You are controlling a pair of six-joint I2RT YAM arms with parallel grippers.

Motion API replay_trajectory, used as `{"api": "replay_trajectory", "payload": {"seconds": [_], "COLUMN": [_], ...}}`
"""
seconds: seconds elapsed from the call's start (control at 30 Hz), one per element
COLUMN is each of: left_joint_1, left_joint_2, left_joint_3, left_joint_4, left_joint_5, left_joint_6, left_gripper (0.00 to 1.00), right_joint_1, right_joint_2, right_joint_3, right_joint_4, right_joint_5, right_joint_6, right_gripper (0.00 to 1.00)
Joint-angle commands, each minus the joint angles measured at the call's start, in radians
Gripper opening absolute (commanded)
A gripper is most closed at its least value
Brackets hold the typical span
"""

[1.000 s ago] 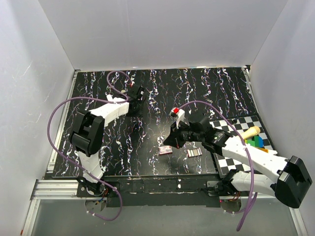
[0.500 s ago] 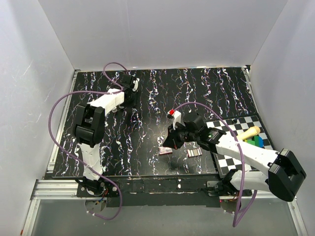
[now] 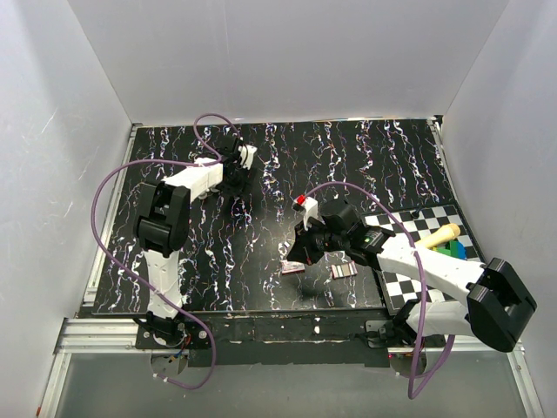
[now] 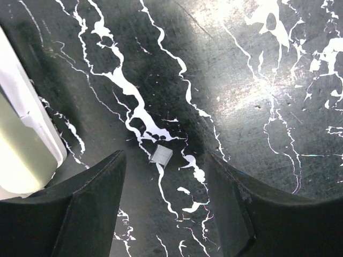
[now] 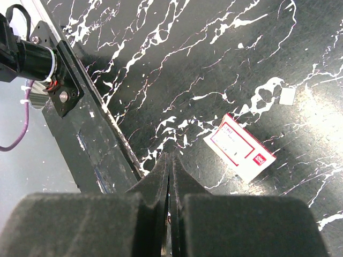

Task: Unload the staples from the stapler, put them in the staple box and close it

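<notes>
Spread wider than a second ago, left pincer hovered over a stray staple bit on the surface — right pincer stayed pressed together — unloading looked underway.

Both arms are built alike, with white moulded links joined by chunky black joint housings. The left arm is mounted on a black base at the near edge of the surface. A purple cable loops loosely from that base out along its links. The right arm, based at the same edge of the surface, carries its own purple cable and a large black elbow housing. The left gripper has two matte black fingers with blunt, rounded tips, next to a glossy white casing with a pale cream face. The right gripper has black fingers too, slim toward the tip, ahead of a coarse dark-grey padded block.
</notes>
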Motion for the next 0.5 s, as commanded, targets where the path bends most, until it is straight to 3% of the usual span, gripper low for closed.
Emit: {"api": "replay_trajectory", "payload": {"seconds": [0.0, 0.47], "left_joint_1": [-0.005, -0.026], "left_joint_2": [0.015, 0.038], "left_joint_3": [0.037, 0.028], "left_joint_4": [-0.015, -0.047], "left_joint_5": [0.040, -0.002], "left_joint_6": [0.046, 0.064], "left_gripper": [0.59, 0.43], "right_joint_1": [0.009, 0.008], "right_joint_2": [0.001, -0.007], "right_joint_3": [0.045, 0.039], "right_joint_4": [0.039, 0.040], "right_joint_5": [-0.014, -0.010], "right_joint_6": [-0.013, -0.015], "right_gripper": [0.01, 0.01]}}
